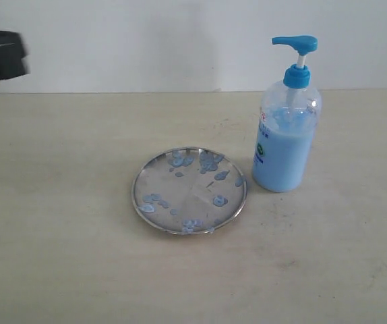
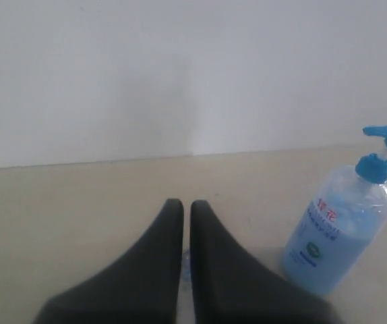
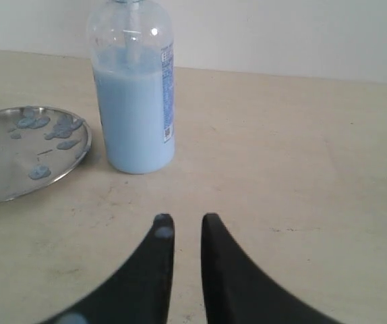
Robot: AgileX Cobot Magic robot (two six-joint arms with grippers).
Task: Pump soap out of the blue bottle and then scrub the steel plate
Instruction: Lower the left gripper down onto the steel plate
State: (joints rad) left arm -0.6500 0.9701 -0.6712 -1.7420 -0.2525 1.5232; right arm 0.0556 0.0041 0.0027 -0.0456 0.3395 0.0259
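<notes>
The steel plate (image 1: 190,191) lies flat mid-table, dotted with pale blue soap blobs (image 1: 210,162). The blue bottle (image 1: 286,135) stands upright just right of it, about two-thirds full, with its pump head (image 1: 296,44) pointing left. My left gripper (image 2: 187,206) is shut with only a hairline gap, raised at the far left, where a dark blurred part of it (image 1: 1,54) shows. My right gripper (image 3: 187,219) hangs low over bare table in front of the bottle (image 3: 134,108). Its jaws stand a little apart around nothing, with a soap smear on one fingertip (image 3: 162,231). The plate's rim (image 3: 79,152) shows beside the bottle.
A beige tabletop (image 1: 79,270) stretches round the plate and bottle, and a white wall (image 1: 146,40) closes off the back. A pale bluish sliver shows through the left jaws' gap; what it is cannot be told.
</notes>
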